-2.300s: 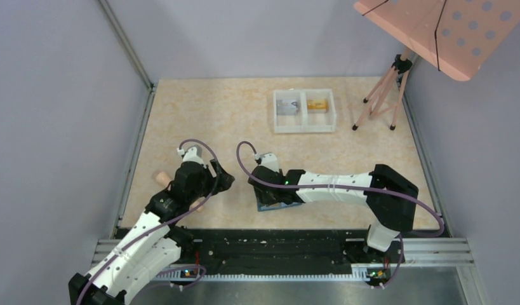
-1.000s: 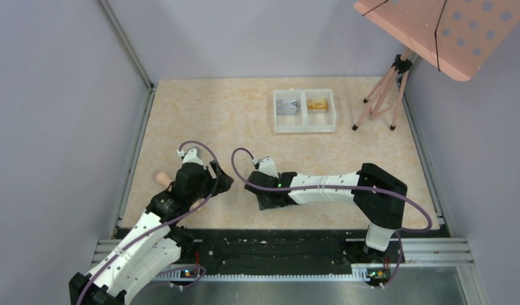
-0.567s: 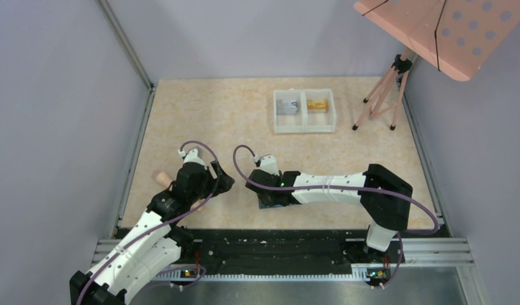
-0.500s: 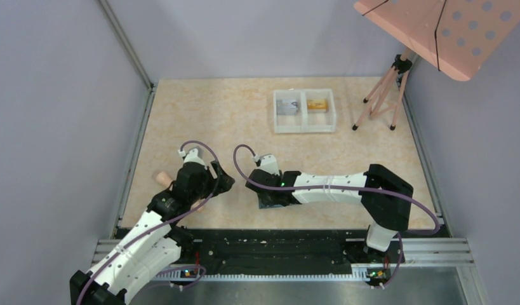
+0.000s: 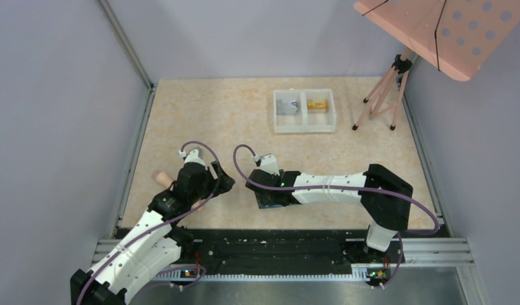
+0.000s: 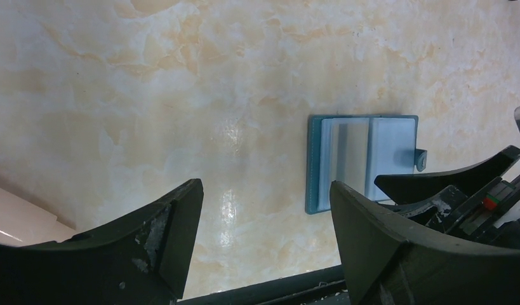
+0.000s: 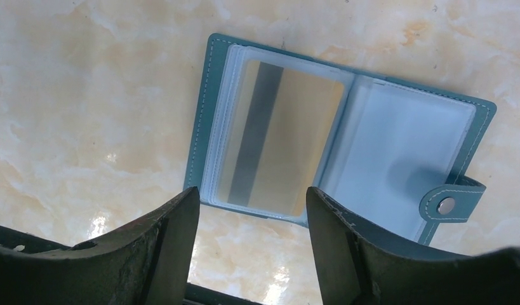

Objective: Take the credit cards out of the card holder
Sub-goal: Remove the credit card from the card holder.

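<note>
The card holder is a teal bifold wallet lying open on the table, snap tab at its right. A gold credit card with a grey stripe sits in its left clear pocket; the right pocket looks empty. My right gripper hovers open just above the wallet's near edge, touching nothing. In the top view it covers most of the wallet. My left gripper is open and empty, left of the wallet. A grey card and an orange card lie in the tray.
The white two-compartment tray stands at the back centre. A pink tripod with a perforated board is at the back right. A small pinkish object lies by the left arm. A black rail runs along the near edge.
The right gripper shifted a little left over the wallet, then settled slightly back right. In the last half second nothing visibly moves. The left arm stays put.
</note>
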Robot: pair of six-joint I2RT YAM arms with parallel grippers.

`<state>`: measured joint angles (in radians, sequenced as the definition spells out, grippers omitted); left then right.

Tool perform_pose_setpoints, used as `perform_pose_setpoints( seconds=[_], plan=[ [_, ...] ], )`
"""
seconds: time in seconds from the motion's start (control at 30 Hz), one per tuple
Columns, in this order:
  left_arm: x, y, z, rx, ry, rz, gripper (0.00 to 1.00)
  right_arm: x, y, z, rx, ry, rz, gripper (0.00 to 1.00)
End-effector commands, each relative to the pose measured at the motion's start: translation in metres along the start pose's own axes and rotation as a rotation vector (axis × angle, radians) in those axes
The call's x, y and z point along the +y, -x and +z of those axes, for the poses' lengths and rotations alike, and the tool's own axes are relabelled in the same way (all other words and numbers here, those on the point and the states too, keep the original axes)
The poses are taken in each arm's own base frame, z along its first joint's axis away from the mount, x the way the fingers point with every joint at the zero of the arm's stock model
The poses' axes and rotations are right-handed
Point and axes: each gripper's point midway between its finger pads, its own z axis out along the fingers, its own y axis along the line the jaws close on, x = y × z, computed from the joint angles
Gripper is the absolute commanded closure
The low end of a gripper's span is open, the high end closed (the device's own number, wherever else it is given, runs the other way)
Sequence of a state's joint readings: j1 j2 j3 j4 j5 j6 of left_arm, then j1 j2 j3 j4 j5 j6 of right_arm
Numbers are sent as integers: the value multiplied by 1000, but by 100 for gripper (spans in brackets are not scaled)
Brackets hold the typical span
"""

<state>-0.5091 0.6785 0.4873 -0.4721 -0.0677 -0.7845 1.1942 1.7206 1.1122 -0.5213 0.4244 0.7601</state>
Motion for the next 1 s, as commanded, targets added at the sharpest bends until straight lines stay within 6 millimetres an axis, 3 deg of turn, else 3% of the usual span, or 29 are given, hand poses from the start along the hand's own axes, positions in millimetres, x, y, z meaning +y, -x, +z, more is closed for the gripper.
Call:
perform_pose_setpoints(
  seconds=[0.0,0.3,0.57,0.97],
  plan=[
    [-5,6,-1,-31,-23,-3,22,3,-6,5,6,-5,-16,37],
    [-4,4,0,-27,-21,-4,22,-2,-15,15,23,-40,-36,36],
    [-7,-3,4,11,-40,-12,22,-4,-11,12,5,-24,-22,50],
    [-8,-10,11,42,-47,-18,23,-9,-2,2,-33,-1,20,55]
  ],
)
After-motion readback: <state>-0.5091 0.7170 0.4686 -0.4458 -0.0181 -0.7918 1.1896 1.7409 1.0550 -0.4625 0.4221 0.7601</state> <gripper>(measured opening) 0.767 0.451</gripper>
